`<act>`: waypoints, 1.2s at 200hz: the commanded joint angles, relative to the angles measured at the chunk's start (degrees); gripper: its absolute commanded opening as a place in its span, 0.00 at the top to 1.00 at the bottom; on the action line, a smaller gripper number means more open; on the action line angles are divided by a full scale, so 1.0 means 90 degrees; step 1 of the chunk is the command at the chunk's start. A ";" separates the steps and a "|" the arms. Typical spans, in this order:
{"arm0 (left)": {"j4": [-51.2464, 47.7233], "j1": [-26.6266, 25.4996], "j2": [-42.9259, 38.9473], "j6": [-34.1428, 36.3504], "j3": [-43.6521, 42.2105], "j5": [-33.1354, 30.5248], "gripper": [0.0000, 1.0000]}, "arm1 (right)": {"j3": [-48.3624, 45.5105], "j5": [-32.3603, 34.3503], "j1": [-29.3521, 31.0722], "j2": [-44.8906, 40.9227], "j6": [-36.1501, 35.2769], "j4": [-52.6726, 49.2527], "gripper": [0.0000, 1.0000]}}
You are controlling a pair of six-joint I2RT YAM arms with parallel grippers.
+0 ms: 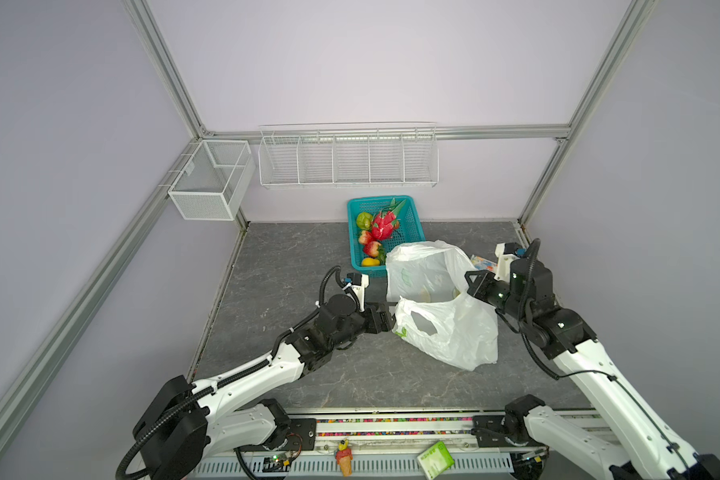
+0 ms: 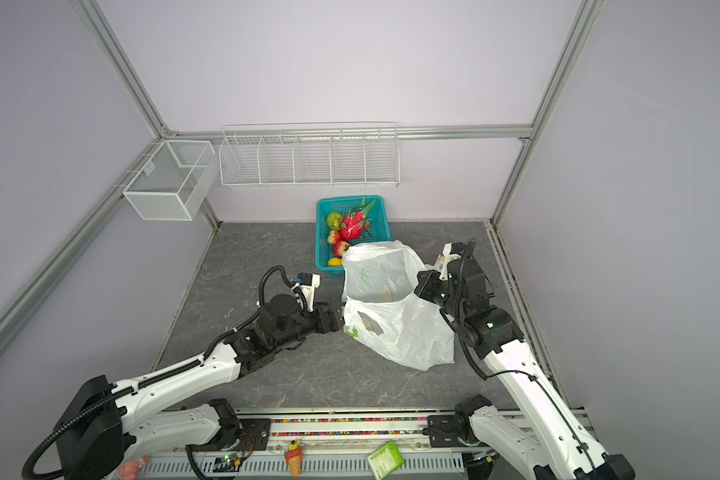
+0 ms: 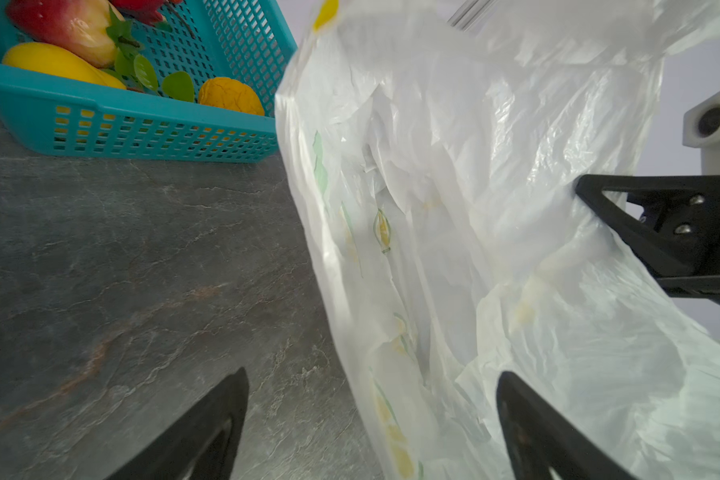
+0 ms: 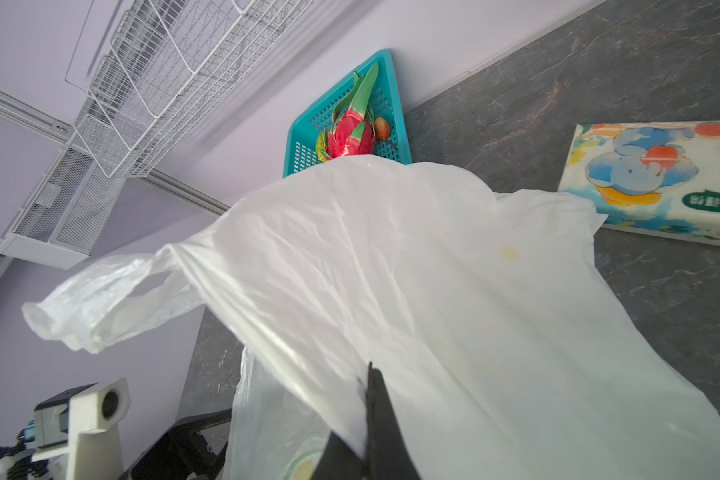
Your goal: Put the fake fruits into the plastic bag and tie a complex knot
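Grey tabletop (image 1: 308, 374); left hand (image 1: 387, 318) spread wide beside the plastic bag (image 1: 445, 332), right hand (image 1: 471, 284) clamped on its rim.

Basket (image 1: 354, 243) far centre on desk (image 1: 287, 270), against wall (image 1: 391, 83); fake fruits (image 1: 382, 226) in it. Just near of basket: plastic bag (image 1: 445, 332), covering its near right corner. Packet (image 4: 657, 178) right of bag. Wire rack (image 1: 348, 160) on wall above basket.

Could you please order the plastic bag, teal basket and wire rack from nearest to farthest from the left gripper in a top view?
From the left gripper:
1. plastic bag, just right of its fingertips.
2. teal basket, farther back, behind the bag.
3. wire rack, beyond the basket, mounted high at the rear.
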 commanded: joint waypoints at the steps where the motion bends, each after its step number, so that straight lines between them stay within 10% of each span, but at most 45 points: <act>1: 0.0187 -0.0009 0.0515 -0.0207 0.0470 -0.0120 0.09 | 0.0008 -0.0036 0.0089 0.0076 0.0279 0.0396 0.94; 76: 0.0679 0.0858 0.1554 -0.0149 0.0357 0.0077 0.73 | 0.1483 0.0343 -0.0461 0.0034 -0.2371 -0.2058 0.94; 126: 0.1136 0.0809 0.1473 0.0277 0.0361 0.0966 0.50 | 0.1336 -0.0210 -0.0505 0.0482 -0.2374 -0.1662 0.94; 177: -0.0679 0.0920 0.0459 0.1892 0.1002 0.1118 0.23 | 0.1858 0.1436 -0.0506 0.0787 -0.2886 -0.2389 0.94; 240: -0.2449 0.2014 0.1271 0.2433 0.3045 0.0429 0.15 | 0.1787 0.0976 -0.0494 0.1145 -0.2782 -0.1947 0.94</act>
